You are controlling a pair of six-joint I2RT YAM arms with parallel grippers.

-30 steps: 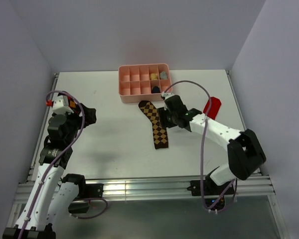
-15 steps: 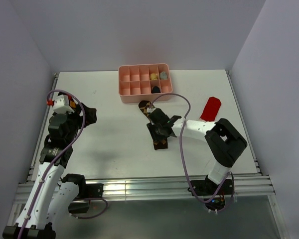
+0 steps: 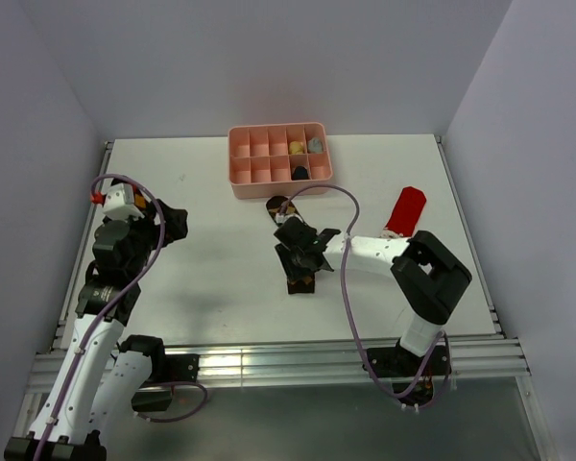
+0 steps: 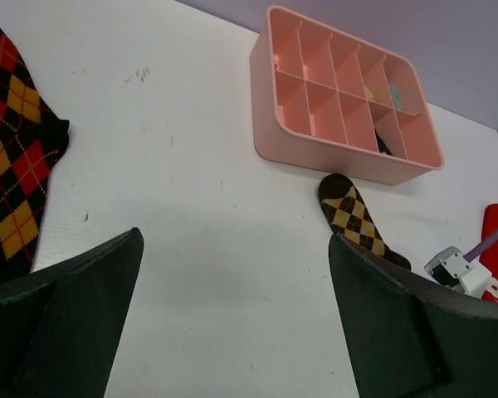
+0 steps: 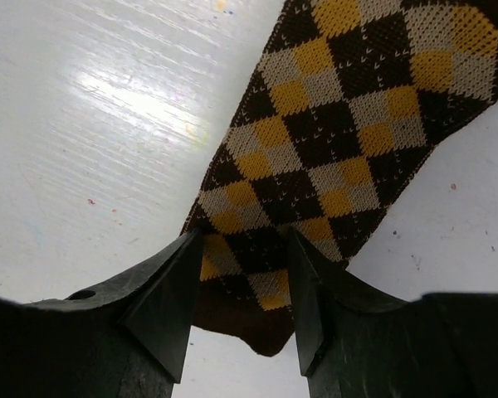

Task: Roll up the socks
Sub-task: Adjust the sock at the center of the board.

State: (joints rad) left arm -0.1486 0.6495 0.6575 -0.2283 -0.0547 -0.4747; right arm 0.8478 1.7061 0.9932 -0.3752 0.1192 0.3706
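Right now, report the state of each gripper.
Left gripper: open, holding nothing.
Right gripper: part open over the end of the tan argyle sock.

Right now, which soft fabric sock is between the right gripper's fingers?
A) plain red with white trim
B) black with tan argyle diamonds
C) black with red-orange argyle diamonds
B: the right wrist view shows the black sock with tan argyle diamonds lying flat with its end between the right gripper fingers.

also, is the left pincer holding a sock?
No, the left pincer stands wide open over the table, and the red-orange argyle sock lies apart at the view's left edge.
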